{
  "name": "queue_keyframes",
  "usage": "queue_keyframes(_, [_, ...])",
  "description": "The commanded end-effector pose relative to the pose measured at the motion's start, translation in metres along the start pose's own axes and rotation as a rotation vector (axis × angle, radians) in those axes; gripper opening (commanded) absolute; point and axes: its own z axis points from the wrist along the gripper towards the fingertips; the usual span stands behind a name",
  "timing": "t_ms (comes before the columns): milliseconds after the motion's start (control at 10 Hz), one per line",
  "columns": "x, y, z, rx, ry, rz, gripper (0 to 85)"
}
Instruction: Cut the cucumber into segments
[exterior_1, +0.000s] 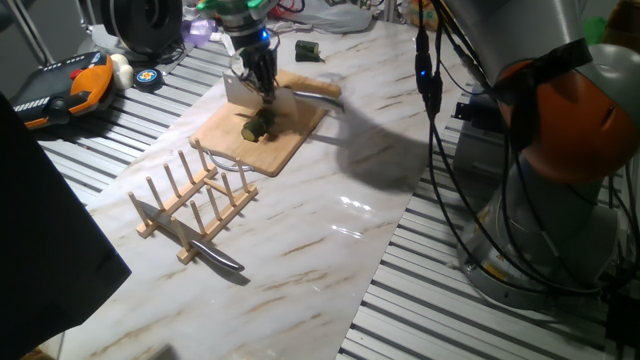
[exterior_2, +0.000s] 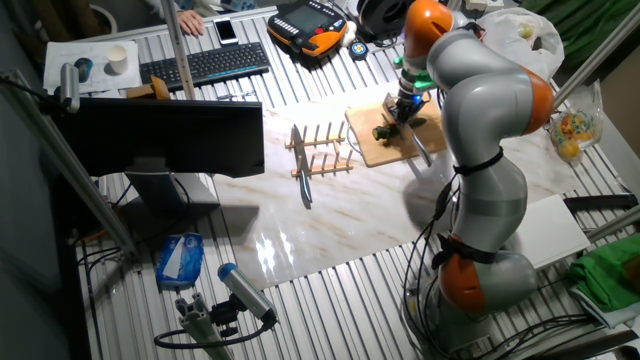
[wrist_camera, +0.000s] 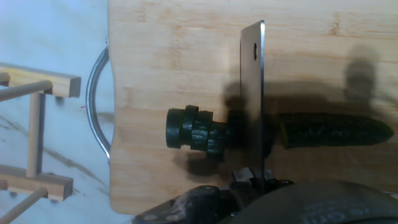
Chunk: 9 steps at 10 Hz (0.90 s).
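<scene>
A wooden cutting board (wrist_camera: 180, 50) carries the cucumber (wrist_camera: 333, 132), a dark green length lying on the right of the hand view. To its left sit the segments (wrist_camera: 189, 130), short dark chunks pressed close together. My gripper (wrist_camera: 249, 183) is shut on a knife, whose broad blade (wrist_camera: 252, 93) is seen edge-on across the cucumber, between the long piece and the segments. In one fixed view the gripper (exterior_1: 255, 75) holds the blade (exterior_1: 240, 92) just over the cucumber (exterior_1: 258, 127) on the board (exterior_1: 285, 145). The other fixed view shows the gripper (exterior_2: 405, 100) above the board (exterior_2: 375, 150).
A wooden peg rack (exterior_1: 190, 200) stands near the board's metal handle (wrist_camera: 96, 106), with a second knife (exterior_1: 205, 248) resting between its pegs. A small dark green stub (exterior_1: 307, 50) lies beyond the board. The robot's base (exterior_1: 560, 200) and cables (exterior_1: 440, 150) fill the right side.
</scene>
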Motion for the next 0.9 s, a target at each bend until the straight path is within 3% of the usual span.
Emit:
queue_keyframes(0, [0.001,-0.002,-0.003,0.002,0.001,-0.003,0.7])
queue_keyframes(400, [0.003,-0.010,-0.004,0.015,0.001,-0.006,0.7])
queue_keyframes(800, [-0.001,-0.020,0.005,0.017,0.005,-0.020,0.7])
